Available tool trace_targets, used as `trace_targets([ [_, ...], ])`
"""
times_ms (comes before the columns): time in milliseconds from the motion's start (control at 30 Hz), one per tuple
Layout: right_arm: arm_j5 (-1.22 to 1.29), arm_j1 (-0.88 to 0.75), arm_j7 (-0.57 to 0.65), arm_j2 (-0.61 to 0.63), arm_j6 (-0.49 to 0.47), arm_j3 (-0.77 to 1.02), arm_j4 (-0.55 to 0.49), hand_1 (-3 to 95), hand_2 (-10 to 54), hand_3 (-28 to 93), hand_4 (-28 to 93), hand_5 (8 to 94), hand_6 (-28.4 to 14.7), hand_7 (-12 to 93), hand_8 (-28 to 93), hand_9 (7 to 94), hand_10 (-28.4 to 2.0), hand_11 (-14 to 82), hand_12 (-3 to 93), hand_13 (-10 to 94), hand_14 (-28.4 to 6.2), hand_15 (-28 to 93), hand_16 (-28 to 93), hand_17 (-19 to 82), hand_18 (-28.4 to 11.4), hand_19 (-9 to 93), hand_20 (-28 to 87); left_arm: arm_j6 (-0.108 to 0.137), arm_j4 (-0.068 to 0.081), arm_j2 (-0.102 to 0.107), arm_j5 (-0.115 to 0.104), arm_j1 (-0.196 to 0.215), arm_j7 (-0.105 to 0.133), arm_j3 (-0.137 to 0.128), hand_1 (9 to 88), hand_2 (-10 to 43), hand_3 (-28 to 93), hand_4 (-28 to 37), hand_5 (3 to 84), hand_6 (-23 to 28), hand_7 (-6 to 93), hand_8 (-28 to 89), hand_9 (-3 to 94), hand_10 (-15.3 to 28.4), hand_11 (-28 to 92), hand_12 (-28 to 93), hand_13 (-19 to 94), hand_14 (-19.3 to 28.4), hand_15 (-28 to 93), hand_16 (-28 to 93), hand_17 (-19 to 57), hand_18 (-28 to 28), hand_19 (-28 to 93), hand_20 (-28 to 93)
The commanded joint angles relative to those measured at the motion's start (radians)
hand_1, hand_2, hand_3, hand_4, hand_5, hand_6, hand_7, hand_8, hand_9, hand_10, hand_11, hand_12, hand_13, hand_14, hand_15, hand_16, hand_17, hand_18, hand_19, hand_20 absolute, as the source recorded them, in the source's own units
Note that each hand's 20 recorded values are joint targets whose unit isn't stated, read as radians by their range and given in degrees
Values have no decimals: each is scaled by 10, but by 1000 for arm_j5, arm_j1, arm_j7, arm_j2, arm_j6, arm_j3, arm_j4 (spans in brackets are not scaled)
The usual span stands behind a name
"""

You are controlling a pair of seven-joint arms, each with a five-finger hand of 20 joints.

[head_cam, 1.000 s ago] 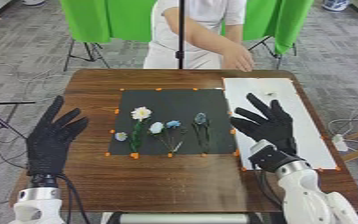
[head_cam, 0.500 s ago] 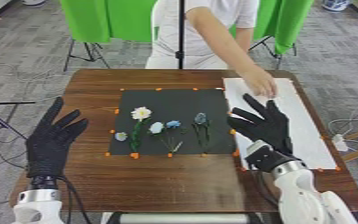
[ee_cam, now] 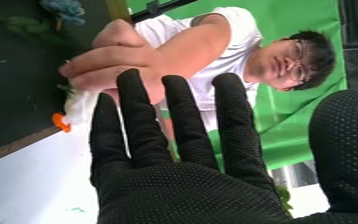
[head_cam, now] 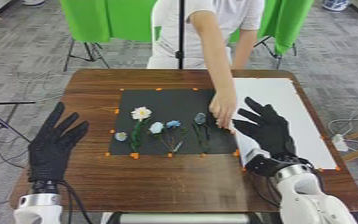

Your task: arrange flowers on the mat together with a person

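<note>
Pictured with white and blue flowers [head_cam: 141,114] on the black mat [head_cam: 171,99] at center frame, a person's hand [head_cam: 222,106] over its right edge, and left robot hand [head_cam: 49,152] at left and right robot hand [head_cam: 270,135] at right, both wide open and empty.

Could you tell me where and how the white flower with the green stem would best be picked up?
I would pinch the green stem just below the white bloom, coming down from above with thumb and fingers to either side. The stem lies flat, narrow and running toward the robot, while the spread petals would probably crush.
</note>
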Motion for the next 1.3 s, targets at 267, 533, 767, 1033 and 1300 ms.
trace_targets([
  [267,-139,-34,-69,1,45,-6,1,141,110,735,-273,409,29,115,-119,398,-141,46,148,335,-206,241,175,21,-224,384,154,-16,2,-14,11,5,-15,3,215,84,741,-282,299,33,100,-91,321,158,153,113,293,232,381,-45,5,284,691,-201],
  [533,-183,-22,-71,19,89,-16,1,157,96,752,-276,422,34,130,-126,420,-143,78,154,356,-195,322,173,28,-227,424,178,-20,3,-13,14,-4,-22,4,217,84,740,-280,304,39,104,-87,347,174,200,120,309,243,448,-54,17,284,742,-203],
  [767,-166,-13,-61,20,97,-23,4,166,94,745,-276,429,34,128,-126,427,-143,78,152,360,-193,326,159,34,-226,419,179,-17,1,-13,13,-3,-22,5,217,85,739,-278,307,41,102,-88,348,174,205,115,308,244,454,-69,19,284,749,-226],
  [1033,-101,-15,-75,18,94,-19,7,168,95,742,-275,433,35,130,-127,433,-144,81,151,363,-192,332,153,35,-225,419,181,-6,-2,-13,8,-1,-22,6,218,85,739,-277,306,45,105,-86,351,176,210,114,310,245,458,-70,20,284,758,-238],
  [1300,-93,25,-61,31,143,-58,13,168,96,742,-274,434,37,133,-128,436,-144,84,150,365,-191,336,150,35,-226,420,183,-6,-1,-12,6,-2,-21,9,220,86,738,-275,306,47,108,-88,352,177,212,113,311,245,464,-72,23,284,770,-248],
])
